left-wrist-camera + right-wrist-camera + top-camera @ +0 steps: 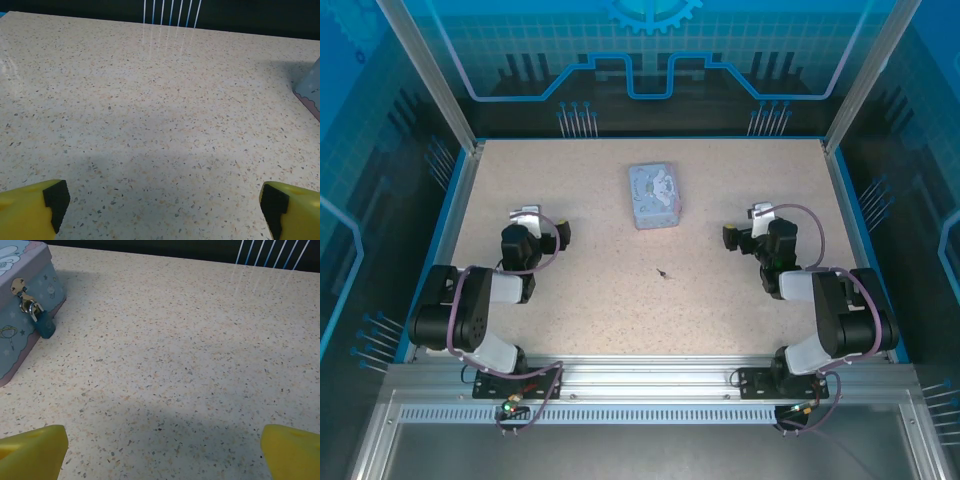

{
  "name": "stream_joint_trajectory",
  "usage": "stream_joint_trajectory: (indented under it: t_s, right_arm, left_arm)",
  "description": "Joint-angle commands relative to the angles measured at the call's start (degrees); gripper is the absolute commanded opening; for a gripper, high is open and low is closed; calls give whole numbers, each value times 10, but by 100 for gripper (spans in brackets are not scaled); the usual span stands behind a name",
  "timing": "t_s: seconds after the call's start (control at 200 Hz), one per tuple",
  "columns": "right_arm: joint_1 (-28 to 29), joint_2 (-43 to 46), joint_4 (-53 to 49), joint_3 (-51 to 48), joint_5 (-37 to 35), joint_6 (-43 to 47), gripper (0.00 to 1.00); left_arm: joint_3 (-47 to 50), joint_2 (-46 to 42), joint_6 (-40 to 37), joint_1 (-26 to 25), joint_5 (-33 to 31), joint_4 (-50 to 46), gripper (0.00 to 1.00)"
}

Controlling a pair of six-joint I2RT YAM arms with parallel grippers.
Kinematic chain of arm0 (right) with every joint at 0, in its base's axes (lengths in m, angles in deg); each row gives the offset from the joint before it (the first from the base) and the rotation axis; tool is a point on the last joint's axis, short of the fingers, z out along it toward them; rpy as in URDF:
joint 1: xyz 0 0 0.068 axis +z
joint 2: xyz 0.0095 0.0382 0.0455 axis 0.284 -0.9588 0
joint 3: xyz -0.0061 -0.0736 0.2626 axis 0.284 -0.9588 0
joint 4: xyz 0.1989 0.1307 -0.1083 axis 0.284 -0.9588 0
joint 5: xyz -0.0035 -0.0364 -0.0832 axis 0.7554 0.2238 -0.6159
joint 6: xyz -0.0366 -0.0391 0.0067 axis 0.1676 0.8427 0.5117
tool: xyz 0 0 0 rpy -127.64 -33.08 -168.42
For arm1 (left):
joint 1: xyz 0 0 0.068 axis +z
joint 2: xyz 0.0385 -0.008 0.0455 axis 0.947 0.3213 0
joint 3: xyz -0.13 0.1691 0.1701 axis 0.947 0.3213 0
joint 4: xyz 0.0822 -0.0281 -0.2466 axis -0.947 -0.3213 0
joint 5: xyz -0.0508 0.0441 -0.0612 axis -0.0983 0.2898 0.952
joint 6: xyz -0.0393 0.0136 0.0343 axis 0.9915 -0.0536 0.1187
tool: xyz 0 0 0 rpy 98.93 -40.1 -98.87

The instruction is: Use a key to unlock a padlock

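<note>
The tiny dark key (663,272) lies alone on the speckled table, between the two arms and nearer than the box. The small bluish padlock (45,326) hangs from the brass hasp on the side of the pale blue patterned box (654,195), shackle closed through it. My left gripper (542,224) hovers left of the box, open wide, its yellow fingers (30,210) apart over bare table. My right gripper (746,226) sits right of the box, also open, with nothing between its fingers (292,450).
The box corner (311,92) pokes in at the right edge of the left wrist view. Blue walls and frame posts (450,170) ring the tabletop. Open table stretches around the key.
</note>
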Motion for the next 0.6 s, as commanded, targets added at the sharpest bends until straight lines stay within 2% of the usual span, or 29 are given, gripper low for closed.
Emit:
stream_joint_trajectory:
  t_s: [0.0,0.595]
  right_arm:
    - [-5,0,-1,8,5,6,100]
    - [-8,-1,-3,10,8,5,100]
  left_arm:
    - [2,2,4,7,-8,21,99]
    - [-4,2,4,5,-10,7,99]
